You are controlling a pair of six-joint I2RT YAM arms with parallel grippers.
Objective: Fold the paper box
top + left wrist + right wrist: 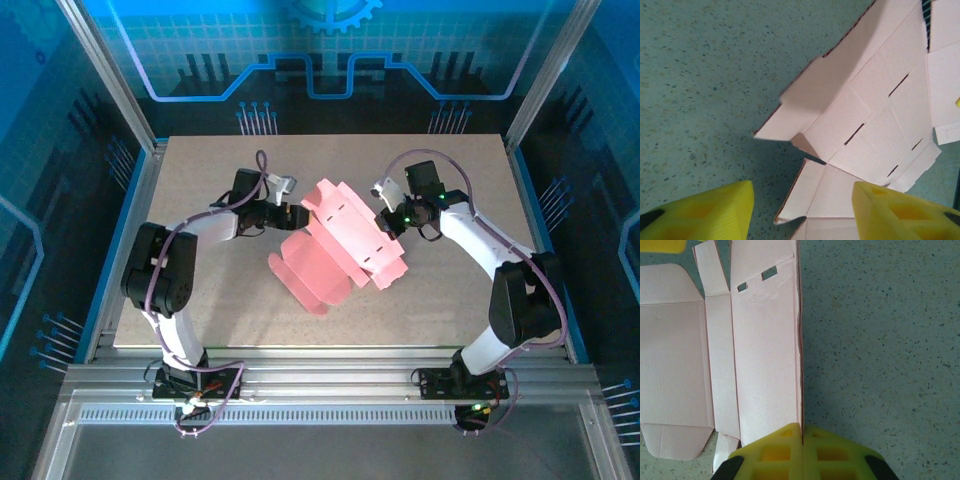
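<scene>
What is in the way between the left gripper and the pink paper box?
Nothing that I can see. The left gripper sits right at the edge of the paper box, its jaws apart, with a flap of the box showing between them.

Prob. robot lab cell: alu frame (330, 385), blue circuit-print walls (330, 50).

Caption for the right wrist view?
Right gripper pinches one edge of the pink paper box above a speckled table.
</scene>
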